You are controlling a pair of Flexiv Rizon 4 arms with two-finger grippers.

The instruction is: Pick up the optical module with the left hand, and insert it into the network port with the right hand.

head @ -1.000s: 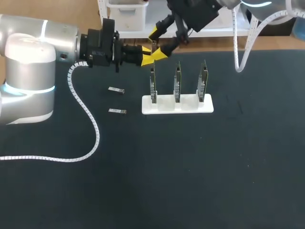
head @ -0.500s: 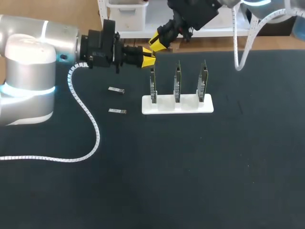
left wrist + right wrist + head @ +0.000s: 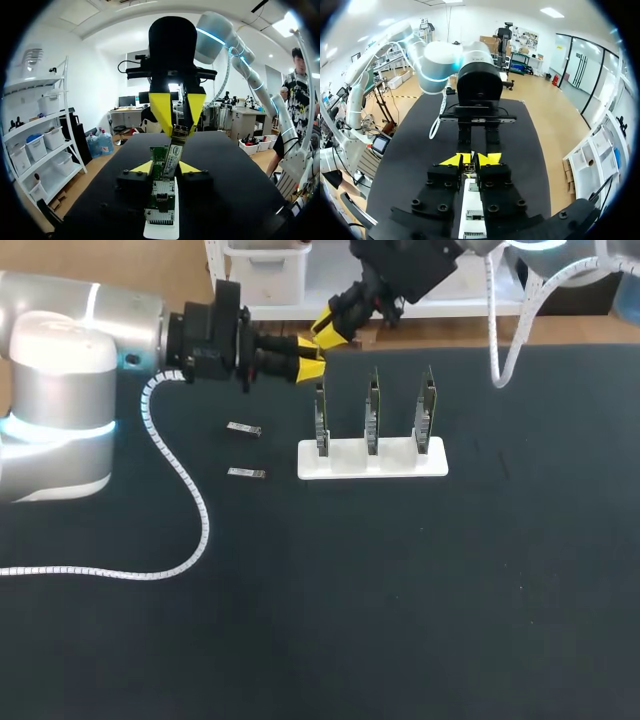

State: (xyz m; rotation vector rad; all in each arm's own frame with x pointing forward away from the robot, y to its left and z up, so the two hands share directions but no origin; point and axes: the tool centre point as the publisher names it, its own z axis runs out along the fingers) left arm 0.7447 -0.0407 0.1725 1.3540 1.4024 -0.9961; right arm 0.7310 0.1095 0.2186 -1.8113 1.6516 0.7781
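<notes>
The optical module (image 3: 172, 152), a small silver bar, hangs tilted above the rack. My right gripper (image 3: 178, 127) comes down from above and is shut on its upper end. My left gripper (image 3: 165, 167) stands open, its yellow tips spread to either side of the module's lower end with gaps showing. In the head view the two grippers meet over the rack's left board: left gripper (image 3: 310, 348), right gripper (image 3: 335, 328). In the right wrist view my right gripper (image 3: 471, 160) pinches the module (image 3: 470, 169) between its near-touching tips. The network port board (image 3: 321, 418) stands upright just below.
A white rack base (image 3: 372, 460) holds three upright green boards, the middle one (image 3: 372, 415) and the right one (image 3: 427, 412) beside the left. Two spare modules (image 3: 243, 429) (image 3: 246, 473) lie on the black mat left of the rack. A white coiled cable (image 3: 190, 510) trails across the mat.
My right gripper, open around the module a second ago, has shut on it. My left gripper's fingers have then spread apart and let it go. Both arms have stayed in place.
</notes>
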